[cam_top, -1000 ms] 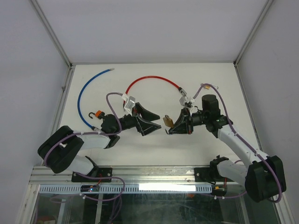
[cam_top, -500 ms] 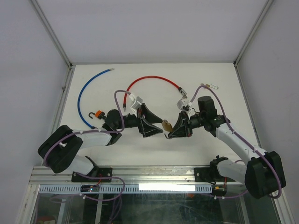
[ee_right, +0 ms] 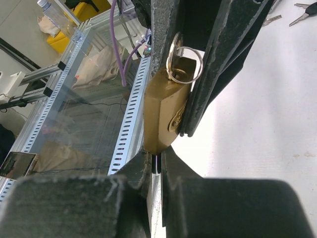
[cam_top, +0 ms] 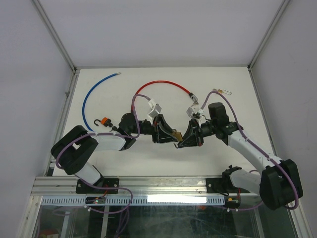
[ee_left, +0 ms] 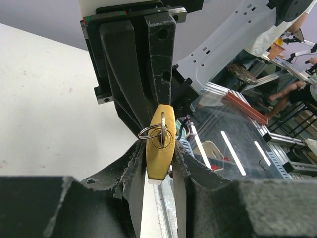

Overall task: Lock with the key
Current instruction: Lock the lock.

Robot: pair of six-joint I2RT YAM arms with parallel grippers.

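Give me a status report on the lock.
Right tool shut on padlock. Left tool flanks padlock body, grip unclear. Nothing blocking.

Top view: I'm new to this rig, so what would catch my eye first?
A brass padlock, key in its keyhole, is pinched between the left claw and right claw at mid-table. Behind them, a red cable and a blue cable arc across the white table.
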